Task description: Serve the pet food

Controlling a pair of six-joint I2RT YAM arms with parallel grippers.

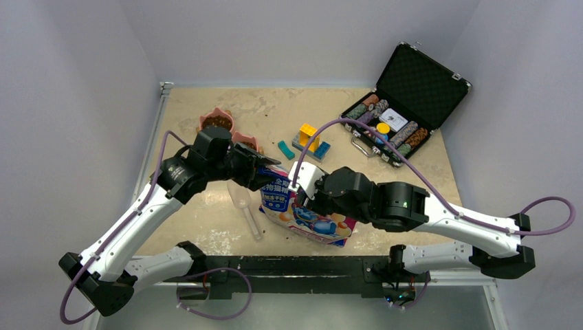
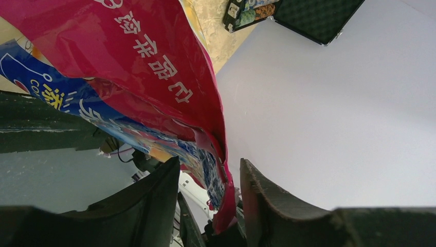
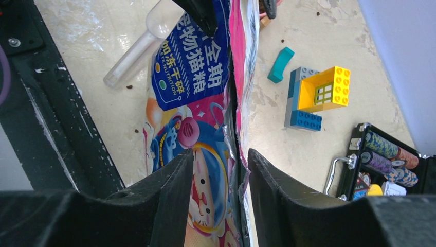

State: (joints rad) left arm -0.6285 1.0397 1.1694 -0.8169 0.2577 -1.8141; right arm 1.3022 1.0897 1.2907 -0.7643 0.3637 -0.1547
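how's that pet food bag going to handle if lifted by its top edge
Probably floppy: the bag is thin film, creased and buckled along its top edge. Likely slippery, as its printed surface looks glossy. Unlikely to roll, being flat-sided.

White arms (image 1: 130,227) with black joints; purple cables (image 1: 557,206); black left claw (image 2: 209,164) and right claw (image 3: 220,154).

I see the glossy pink-and-blue pet food bag (image 1: 306,213) at mid-table, printed face showing; dark brown kibble (image 1: 218,122) sits in a pink bowl (image 1: 203,121).
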